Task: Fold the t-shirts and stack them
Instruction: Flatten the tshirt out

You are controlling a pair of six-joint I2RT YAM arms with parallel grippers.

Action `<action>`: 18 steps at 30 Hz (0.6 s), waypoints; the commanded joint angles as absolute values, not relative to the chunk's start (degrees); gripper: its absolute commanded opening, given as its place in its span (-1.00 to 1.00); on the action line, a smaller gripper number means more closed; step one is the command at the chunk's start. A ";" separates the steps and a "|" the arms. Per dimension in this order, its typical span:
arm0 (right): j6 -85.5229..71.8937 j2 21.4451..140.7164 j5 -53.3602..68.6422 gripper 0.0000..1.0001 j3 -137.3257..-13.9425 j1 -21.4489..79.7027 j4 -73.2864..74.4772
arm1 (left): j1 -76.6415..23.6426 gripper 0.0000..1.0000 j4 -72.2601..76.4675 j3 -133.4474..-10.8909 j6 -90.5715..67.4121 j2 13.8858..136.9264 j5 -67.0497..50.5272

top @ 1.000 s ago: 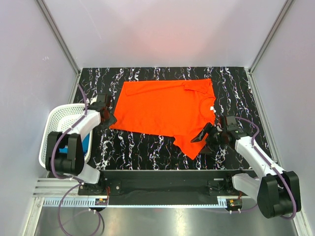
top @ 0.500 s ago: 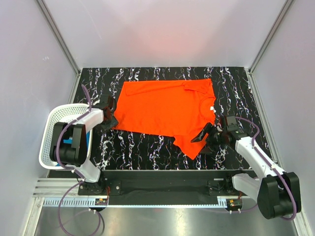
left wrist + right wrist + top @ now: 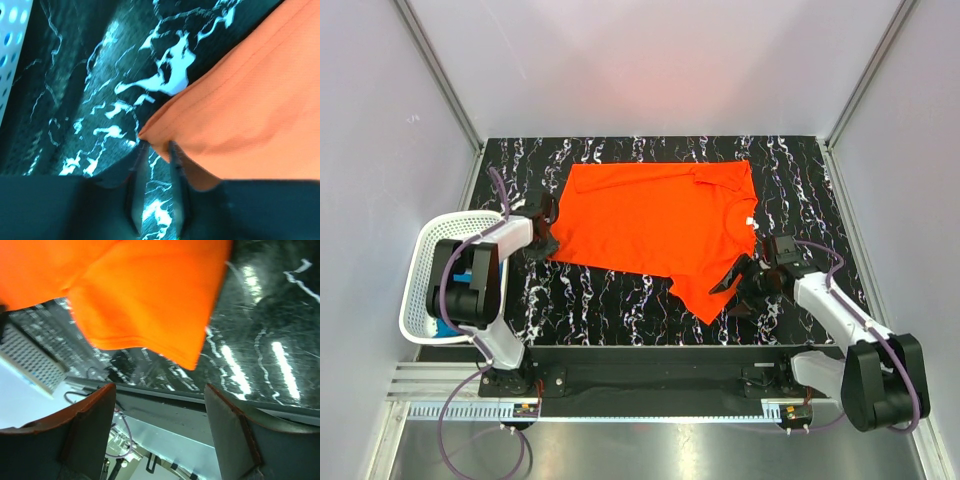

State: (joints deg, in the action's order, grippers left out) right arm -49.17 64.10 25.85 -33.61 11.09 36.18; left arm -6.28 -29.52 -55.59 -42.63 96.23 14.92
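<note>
Bright orange-red cloth t-shirt (image 3: 655, 225) lies spread, mostly flat, mid black white-veined marble worktop (image 3: 590, 300); one tapering part reaches toward the near edge, right of centre. Left hand (image 3: 544, 236) is at the shirt's near left corner. Its fingers (image 3: 176, 200) are narrow, a slit of worktop between, tips at the hem; can't tell if cloth is pinched. Right hand (image 3: 159, 390) is spread wide, orange hem just ahead of the gap.
</note>
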 commanded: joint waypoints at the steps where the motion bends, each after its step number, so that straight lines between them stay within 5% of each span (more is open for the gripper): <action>1: -51.33 67.22 20.75 0.51 -34.89 13.79 39.19 | -5.98 -0.59 -26.11 -57.65 -40.18 99.13 15.91; 3: -52.81 69.51 17.94 0.47 -35.77 17.73 40.25 | -5.98 -1.00 -26.01 -58.62 -39.21 99.84 14.86; 18: -64.15 74.62 11.08 0.04 -35.24 23.55 35.59 | -7.47 -1.00 -25.75 -49.84 -40.96 92.38 10.28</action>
State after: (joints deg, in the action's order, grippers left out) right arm -60.51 74.06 14.52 -34.17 21.89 36.80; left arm -6.79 -24.69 -52.58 -40.36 94.24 12.69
